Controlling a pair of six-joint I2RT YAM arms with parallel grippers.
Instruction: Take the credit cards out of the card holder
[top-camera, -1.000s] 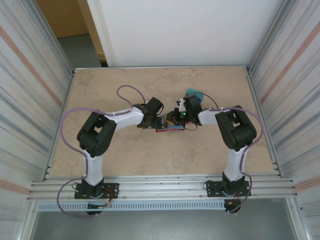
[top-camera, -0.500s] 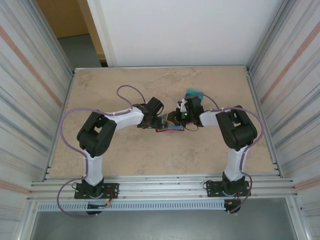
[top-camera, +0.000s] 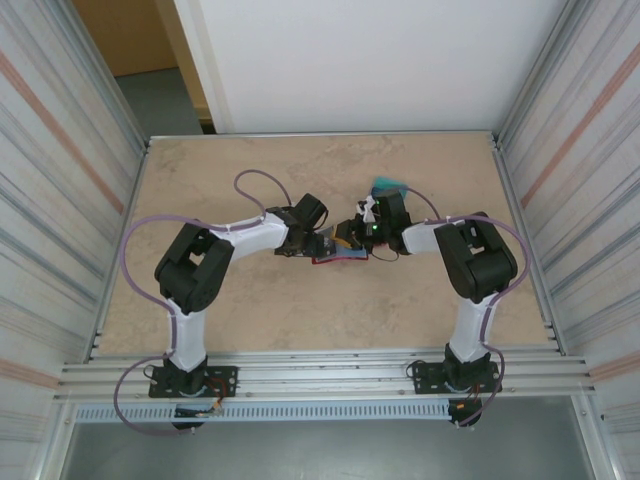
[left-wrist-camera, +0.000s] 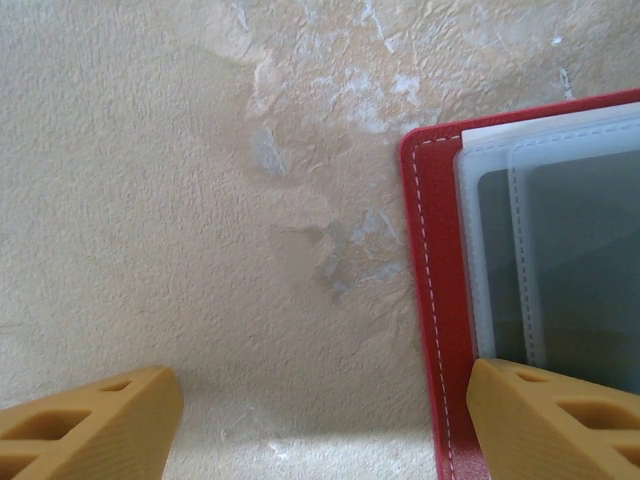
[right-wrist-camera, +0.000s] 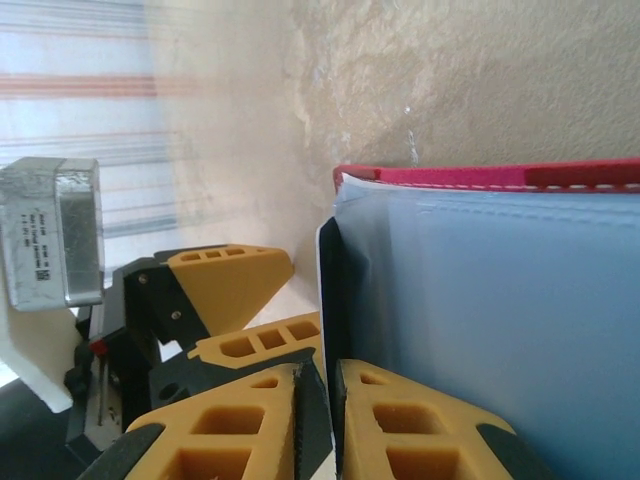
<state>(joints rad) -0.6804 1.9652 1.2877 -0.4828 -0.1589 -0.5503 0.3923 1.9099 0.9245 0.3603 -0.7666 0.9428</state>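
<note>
The holder (left-wrist-camera: 425, 250) lies open on the table (top-camera: 250, 320), between the two grippers, its pale see-through pockets (left-wrist-camera: 560, 250) facing up inside the red stitched border. At the pockets' open end I see a thin dark card (right-wrist-camera: 328, 290) standing out of a sleeve. The right gripper (right-wrist-camera: 318, 385) is at that end, its fingers pressed almost together with the dark card's edge pinched between them, as far as I can make out.

The left gripper (left-wrist-camera: 322, 385) hangs over the holder's other side with its fingers spread wide. One fingertip is above the red border. The other is over bare table well off the holder. I cannot tell whether the first touches the holder.

Beyond the holder, away from the arm bases and on the right arm's side, a small teal pile of cards (top-camera: 385, 186) lies apart from it.
</note>
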